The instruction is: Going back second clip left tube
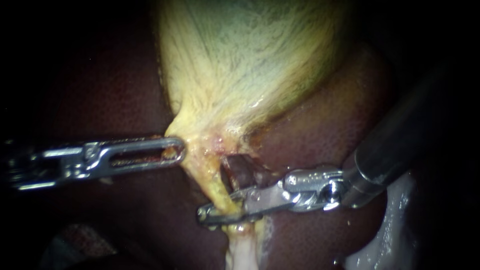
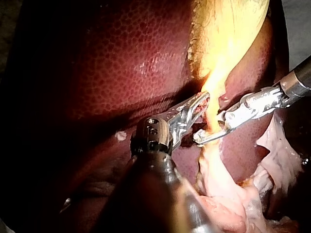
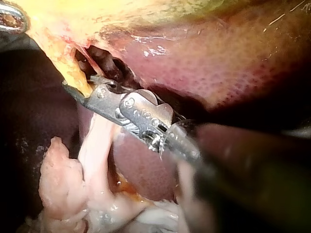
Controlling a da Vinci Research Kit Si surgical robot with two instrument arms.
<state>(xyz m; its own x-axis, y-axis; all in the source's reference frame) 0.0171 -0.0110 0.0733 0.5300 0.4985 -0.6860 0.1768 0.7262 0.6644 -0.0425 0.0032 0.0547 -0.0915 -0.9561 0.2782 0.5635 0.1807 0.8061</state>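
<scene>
The yellow gallbladder [image 1: 240,60] narrows downward into a thin yellow tube [image 1: 212,182] that crosses dark liver [image 1: 320,130]. My left instrument [image 1: 175,149] comes in level from the left, its slotted jaws shut on the gallbladder's neck; the left wrist view shows it [image 2: 201,102] meeting the same yellow tissue. My right instrument [image 1: 210,212] reaches in from the right, and its jaws are open with the tube passing between them. A gap between these jaws [image 2: 206,133] also shows in the left wrist view. I make out no clip on the tube.
A dark hollow [image 1: 242,170] opens in the tissue just right of the tube. Pale whitish tissue [image 1: 390,235] lies at the lower right and continues below the tube [image 3: 92,160]. Liver surrounds the site on both sides.
</scene>
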